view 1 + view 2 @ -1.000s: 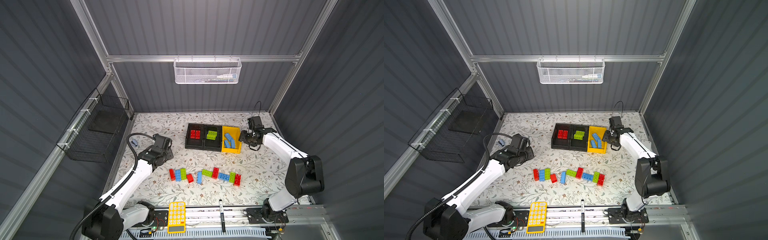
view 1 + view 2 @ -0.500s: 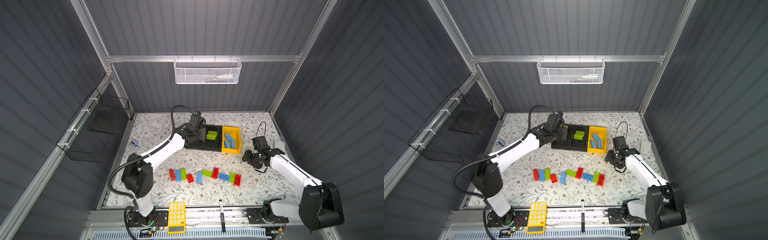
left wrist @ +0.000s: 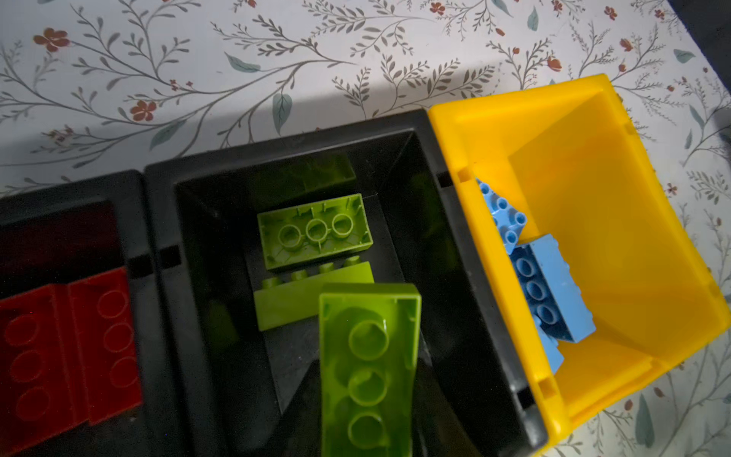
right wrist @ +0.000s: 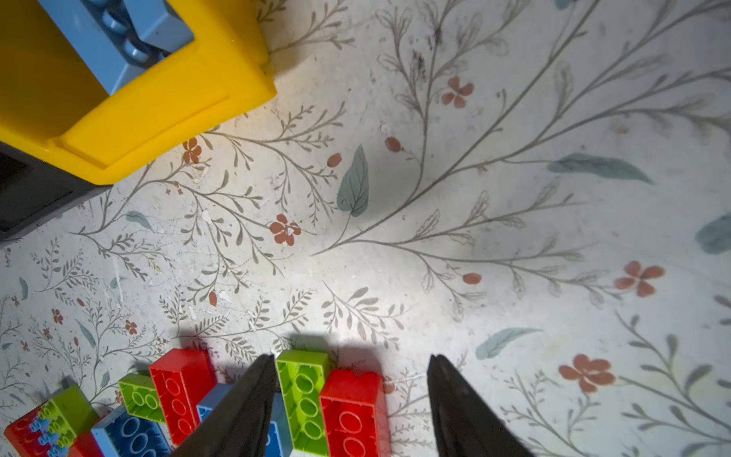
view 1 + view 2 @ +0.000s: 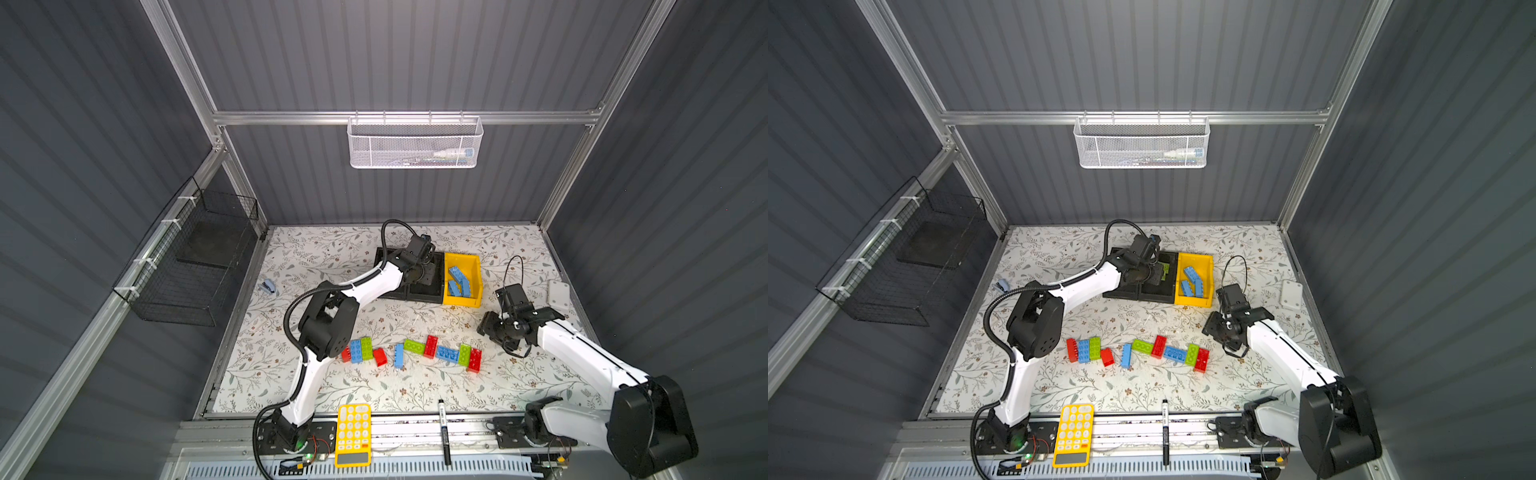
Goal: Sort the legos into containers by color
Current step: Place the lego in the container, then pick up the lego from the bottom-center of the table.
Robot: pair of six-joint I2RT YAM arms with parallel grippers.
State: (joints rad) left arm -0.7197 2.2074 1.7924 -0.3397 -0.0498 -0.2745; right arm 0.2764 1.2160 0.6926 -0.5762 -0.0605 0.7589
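Nearest, on my front rail [image 5: 399,428], lie a yellow calculator [image 5: 353,434] and a black marker [image 5: 444,432]. Just past them 10 loose bricks [image 5: 1142,347] sit in a ragged row on the floral mat [image 5: 332,257], red, blue and green mixed. My right gripper [image 4: 352,360] hovers just beyond that row's right end, jaws apart and holding nothing. Its wrist camera shows a loose green brick [image 4: 302,395] and a red end brick [image 4: 352,415] lying side by side, touching, in the gap between my fingers [image 4: 245,415].

Farther back stand 3 bins pressed together in a line: a yellow bin [image 5: 462,301] with blue bricks [image 5: 457,273] in it, a middle black bin [image 3: 277,150], and a left black bin [image 3: 71,190] holding red bricks [image 3: 59,348]. My left gripper [image 5: 420,270] reaches over the middle black bin. Its fingers show dark at the bottom of the wrist camera's frame. A held green brick [image 3: 368,368] hangs close beneath the lens, hollow underside toward it, above 2 green bricks [image 3: 314,233] on that bin's floor, so I read those jaws as clamped on it.

Farthest off, a white mesh basket [image 5: 415,143] hangs on the back wall.
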